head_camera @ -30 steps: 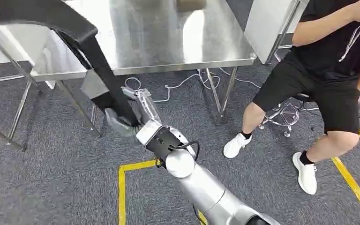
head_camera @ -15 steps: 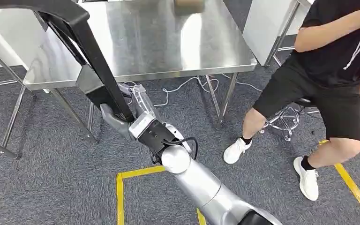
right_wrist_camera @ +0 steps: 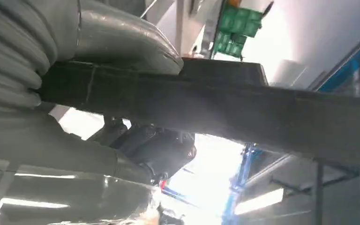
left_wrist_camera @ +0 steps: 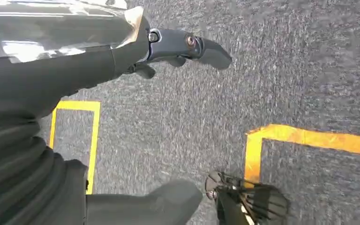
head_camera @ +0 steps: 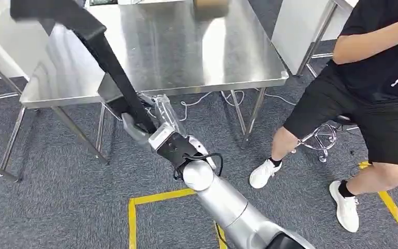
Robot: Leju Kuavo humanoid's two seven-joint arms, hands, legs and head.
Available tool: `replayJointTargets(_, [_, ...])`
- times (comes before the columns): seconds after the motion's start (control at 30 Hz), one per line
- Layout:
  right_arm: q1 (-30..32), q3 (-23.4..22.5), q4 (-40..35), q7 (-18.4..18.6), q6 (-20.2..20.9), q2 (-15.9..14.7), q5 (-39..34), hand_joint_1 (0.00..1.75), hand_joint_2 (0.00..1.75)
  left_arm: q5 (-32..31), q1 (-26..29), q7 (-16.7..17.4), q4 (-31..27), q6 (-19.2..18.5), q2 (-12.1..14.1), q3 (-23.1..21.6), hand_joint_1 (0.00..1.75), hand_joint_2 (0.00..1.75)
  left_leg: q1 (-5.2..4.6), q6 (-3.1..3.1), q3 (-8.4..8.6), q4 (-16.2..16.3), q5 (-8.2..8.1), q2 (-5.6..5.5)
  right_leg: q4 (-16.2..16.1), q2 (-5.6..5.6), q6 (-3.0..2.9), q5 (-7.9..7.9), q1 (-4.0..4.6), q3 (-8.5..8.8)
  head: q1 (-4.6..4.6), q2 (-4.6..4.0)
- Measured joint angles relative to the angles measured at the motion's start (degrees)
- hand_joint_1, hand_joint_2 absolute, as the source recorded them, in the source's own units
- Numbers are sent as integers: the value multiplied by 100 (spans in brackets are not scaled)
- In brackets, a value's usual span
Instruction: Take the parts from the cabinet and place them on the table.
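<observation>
A long black angled part rises up and to the left from my right hand, which grips its lower end just below the front edge of the steel table. The part's upper end hangs over the table's left corner. In the right wrist view the thumb presses on the black part, which runs straight across. My left hand hangs over the grey carpet, its fingers and thumb apart with nothing between them.
A person in black sits on a stool at the right, feet on the carpet. Cables lie under the table. A cardboard box stands at the table's far edge. Yellow tape marks the floor.
The whole view has shifted a little. My right hand, still holding the black part, has come closer to the table's front edge, and the part's top has swung slightly right.
</observation>
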Motion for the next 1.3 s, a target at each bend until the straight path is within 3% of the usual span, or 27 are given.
replayJointTargets(0.07, [-8, -17, 2, -26, -42, 7, 53, 175, 175, -37, -14, -7, 0, -18, -9, -9, 0, 175, 12, -56, -385, 634, -72, 6, -18, 1, -85, -56, -3, 83, -4, 0])
replayJointTargets(0.17, [25, -28, 44, -77, -57, 9, 101, 175, 175, -50, 2, -7, 0, -35, -2, -20, 0, 175, 22, -123, -1168, 1719, -577, 6, -18, 9, -160, -167, 38, 192, -4, 0])
replayJointTargets(0.2, [43, -46, 63, -87, -68, 7, 105, 175, 175, -55, 6, -9, 0, -48, 2, -28, 0, 175, 22, -116, -1291, 1760, -556, 6, -18, 22, -160, -208, 48, 244, 0, 0])
replayJointTargets(0.23, [55, -63, 81, -92, -72, 7, 125, 175, 175, -57, 7, -7, 0, -55, 4, -33, 0, 175, 21, -87, -1293, 1577, -374, 6, -18, 32, -159, -252, 62, 305, -2, 0])
replayJointTargets(0.27, [56, -74, 96, -96, -76, 7, 140, 175, 175, -57, 6, -7, 0, -61, 7, -37, 0, 175, 17, -51, -1182, 1207, -68, 6, -19, 36, -156, -298, 80, 373, -2, 0])
replayJointTargets(0.33, [55, -83, 101, -98, -85, 13, 155, 175, 175, -57, 6, -7, 0, -61, 24, -42, 0, 175, -33, 107, -794, 172, 670, 13, -41, 43, -148, -396, 91, 475, 2, 0])
replayJointTargets(0.37, [53, -87, 112, -105, -87, 15, 160, 175, 175, -59, -3, -7, 2, -66, 41, -44, 0, 175, -76, 151, -780, 146, 492, 33, -36, 52, -112, -431, 145, 540, 7, 0])
replayJointTargets(0.4, [46, -98, 116, -105, -92, 17, 170, 175, 175, -61, -16, -9, 0, -66, 44, -48, 0, 175, -105, 173, -764, 89, 417, 19, -54, 53, -76, -454, 123, 532, 0, 0])
replayJointTargets(0.43, [52, -105, 116, -103, -94, 28, 186, 175, 175, -61, -11, -7, 0, -66, 41, -57, 0, 175, -120, 227, -694, 58, 482, 13, -95, 54, -42, -473, 125, 536, 0, 0])
replayJointTargets(0.47, [59, -103, 124, -105, -94, 31, 199, 175, 175, -61, 0, -7, -2, -63, 57, -59, 0, 175, -128, 273, -672, -15, 511, 13, 31, 58, 39, -396, 171, 592, 2, 0])
replayJointTargets(0.57, [51, -116, 138, -107, -98, 33, 236, 175, 175, -61, 4, 4, -2, -59, 44, -63, 0, 175, -70, 321, -448, -120, 551, 22, 104, 48, 75, -491, 159, 572, 4, 0])
replayJointTargets(0.63, [14, -138, 153, -116, -98, 46, 293, 175, 175, -61, -20, 4, -2, -50, 48, -66, 0, 175, -69, 372, -378, -136, 504, 6, 849, 48, 91, -660, 130, 175, 20, 0])
replayJointTargets(0.7, [30, -166, 190, -114, -98, 44, 343, 175, 175, -63, -21, 4, -2, -50, 41, -68, 0, 175, -71, 369, -345, -135, 425, -9, 1606, 47, 98, -969, 99, -373, 20, 0])
replayJointTargets(0.73, [29, -175, 217, -103, -98, 44, 391, 175, 175, -66, -13, 4, -2, -52, 41, -68, 0, 175, -71, 354, -314, -126, 384, -14, 1746, 46, 139, -994, 93, -548, 26, 0])
replayJointTargets(0.77, [23, -179, 243, -92, -98, 46, 448, 175, 175, -68, -5, 4, -2, -52, 35, -70, 0, 175, -67, 337, -257, -122, 338, -25, 1602, 42, 206, -878, 82, -566, 26, 0])
replayJointTargets(0.8, [10, -181, 258, -68, -98, 52, 509, 175, 175, -70, -1, -2, -2, -52, 26, -70, 0, 175, -63, 316, -190, -119, 285, -34, 1238, 34, 262, -652, 60, -465, 28, 0])
replayJointTargets(0.87, [-80, -190, 304, -6, -120, 83, 656, 175, 175, -76, -1, -13, -2, -50, 20, -79, 0, 175, -53, 259, -48, -98, 156, -39, 162, 4, 361, -36, 16, -96, 28, 0])
replayJointTargets(0.9, [-139, -192, 348, 20, -155, 85, 743, 175, 175, -77, -4, -22, -2, -44, 24, -79, 0, 175, -65, 215, -11, -81, 100, -37, 25, -23, 322, 76, 28, -111, 17, 0])
replayJointTargets(0.93, [-209, -192, 385, 52, -179, 100, 806, 175, 175, -77, -11, -35, -2, -31, 24, -81, 0, 175, -67, 179, -29, -86, 77, -42, -27, -41, 177, -71, 57, -99, 26, 0])
replayJointTargets(0.97, [-252, -199, 402, 83, -192, 138, 839, 175, 175, -77, -16, -37, -2, -26, 22, -85, 0, 175, -65, 132, -54, -103, 49, -32, -2, -28, 103, 19, 88, -29, 22, 0])
replayJointTargets(1.03, [-303, -214, 426, 103, -221, 184, 874, 175, 175, -74, -7, -42, 0, -9, 9, -87, 0, 175, -59, 91, 21, -83, 58, -13, -40, -9, 6, 2, 67, -7, 28, 0])
replayJointTargets(1.07, [-336, -216, 431, 109, -227, 229, 889, 175, 175, -76, -9, -42, -4, 2, 28, -87, 0, 175, -48, 72, -31, 22, 33, -7, -78, 10, -25, -17, -9, 98, 28, 2])
replayJointTargets(1.1, [-372, -223, 446, 116, -229, 245, 907, 175, 175, -79, -17, -39, 2, 2, 4, -92, 0, 175, -40, 42, -152, 281, 45, 0, -100, 2, -73, -50, -5, 169, 17, 0])
replayJointTargets(1.13, [-452, -223, 483, 127, -229, 288, 927, 175, 175, -94, -31, -27, 2, 2, 4, -92, 0, 175, -24, -6, -424, 732, -32, 3, -107, 1, -130, -93, -5, 222, -7, 0])
replayJointTargets(1.23, [-588, -219, 689, 182, -249, 391, 1010, 175, 175, -111, -30, 55, 2, 2, 4, -92, 0, 175, -8, -73, -1216, 1731, -535, 3, -106, 27, -142, -236, 21, 356, -7, 0])
replayJointTargets(1.27, [-606, -219, 749, 199, -256, 417, 1012, 175, 175, -113, -26, 65, 2, 2, 4, -92, 0, 175, -7, -69, -1323, 1723, -504, 4, -106, 37, -138, -290, 26, 427, -2, 0])
replayJointTargets(1.3, [-633, -219, 809, 225, -256, 439, 1012, 175, 175, -118, -24, 72, 2, 2, 4, -92, 0, 175, -8, -49, -1321, 1510, -347, 3, -106, 42, -134, -353, 35, 515, -4, 0])
